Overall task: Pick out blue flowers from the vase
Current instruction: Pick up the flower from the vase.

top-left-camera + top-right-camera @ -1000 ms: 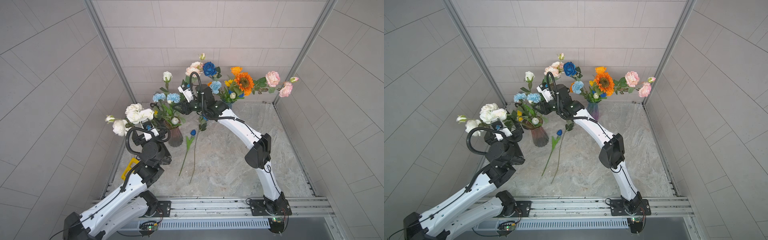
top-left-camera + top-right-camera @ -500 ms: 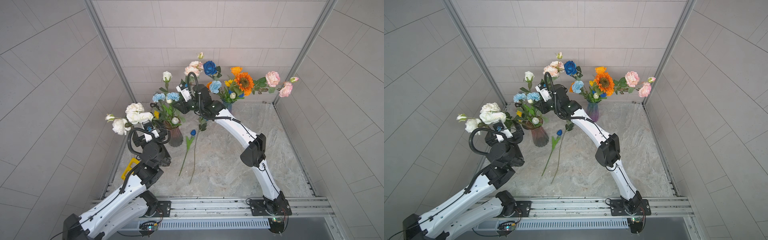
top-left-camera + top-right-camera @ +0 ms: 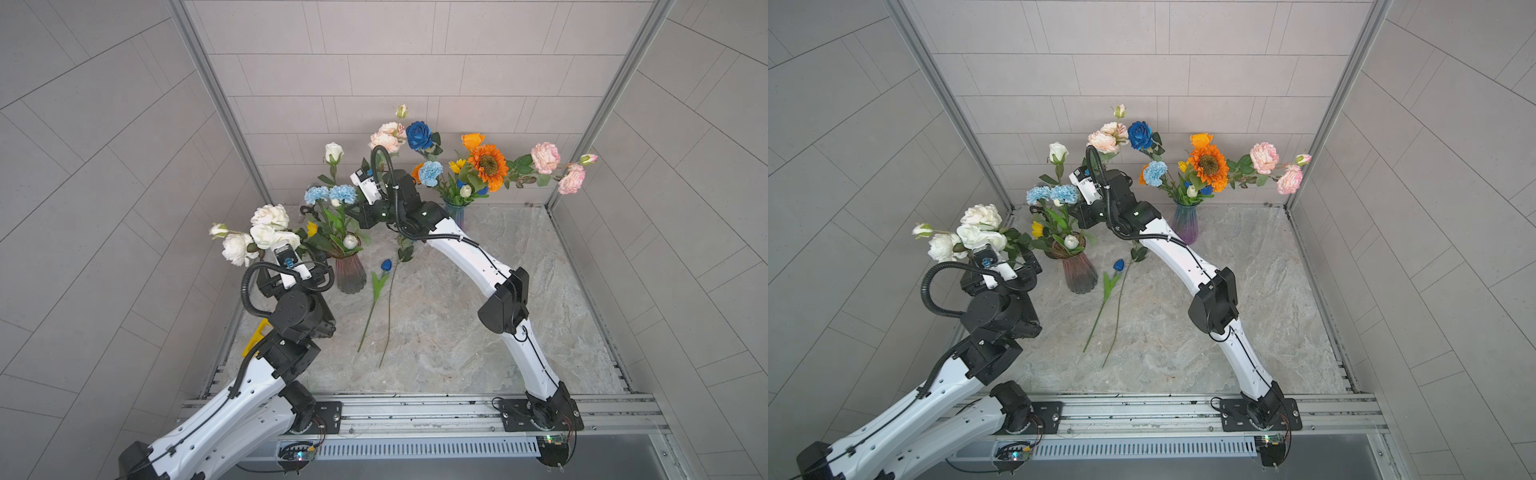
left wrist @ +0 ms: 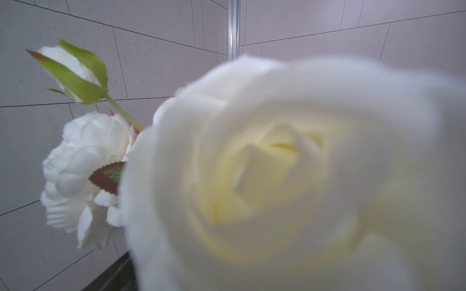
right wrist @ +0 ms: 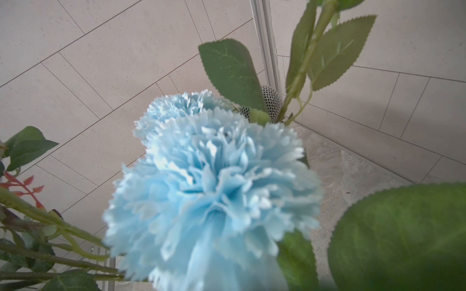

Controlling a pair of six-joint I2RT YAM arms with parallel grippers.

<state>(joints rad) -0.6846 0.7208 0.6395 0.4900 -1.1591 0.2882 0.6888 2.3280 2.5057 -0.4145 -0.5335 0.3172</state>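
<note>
Right arm (image 3: 457, 249) nearer carnations (image 3: 330, 194) over marble (image 3: 457, 332)

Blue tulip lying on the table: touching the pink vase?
Apart. Both top views show bare marble between the blue tulip and the pink vase.

Nothing here I can actually read, tbh. Closest thing is the white camera housing (image 3: 365, 185) on the right arm's wrist, far side and a bit left of middle. Both top views show small dark marks on it, but they're way too tiny to make out.
</note>
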